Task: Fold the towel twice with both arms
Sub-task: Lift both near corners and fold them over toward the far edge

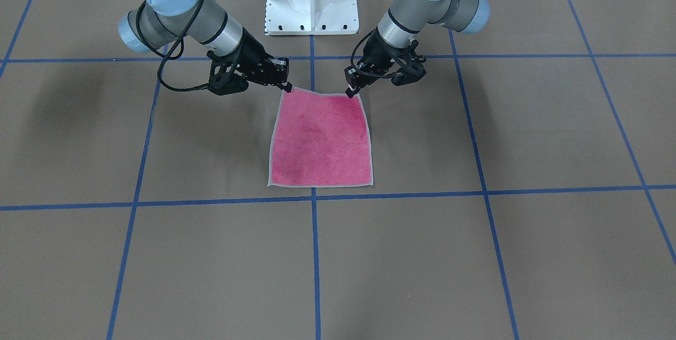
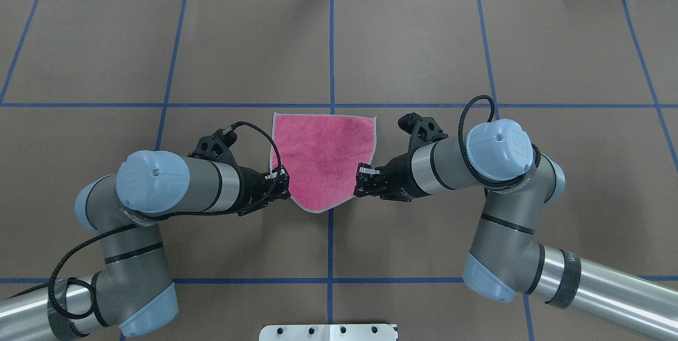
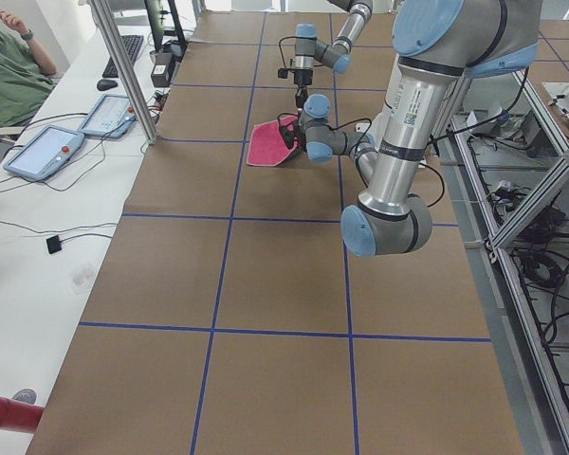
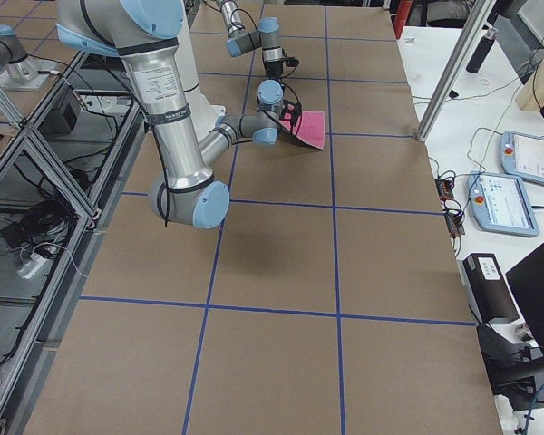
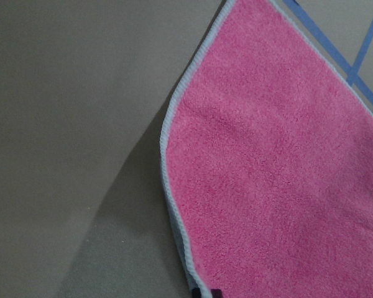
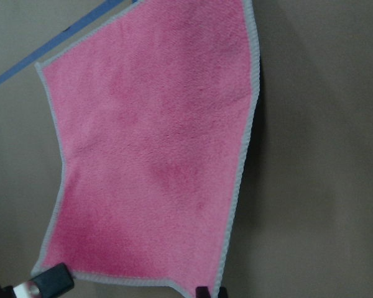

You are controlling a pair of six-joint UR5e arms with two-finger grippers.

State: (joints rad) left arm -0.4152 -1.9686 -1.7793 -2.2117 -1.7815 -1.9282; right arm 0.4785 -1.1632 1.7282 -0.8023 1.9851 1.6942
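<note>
Since each arm holds one near corner, the relation that matters is this: the towel (image 2: 323, 158) runs straight ahead of both jaws, away from the robot base, pink face up. The left arm (image 2: 212, 187) has its jaws pinching the corner on its side, and the right arm (image 2: 439, 163) has the other. Contact barely shows at the bottom of the wrist views, so I read the pinch mostly from the raised edge; probably firm, not certain.

The held edge spans jaw to jaw, is off the table (image 2: 476, 39), and bows back toward the base between them. The far edge, well ahead of the jaws, lies flat on the table.

The towel is near square, so it has no real long axis. The working axis is the held edge, with the free span pointing forward at right angles to it. Neither arm is nearer; the layout is symmetric.

My read: the first fold is not yet made. The next move needs both jaws carried forward together and level, to lay the held edge on the far edge.
</note>
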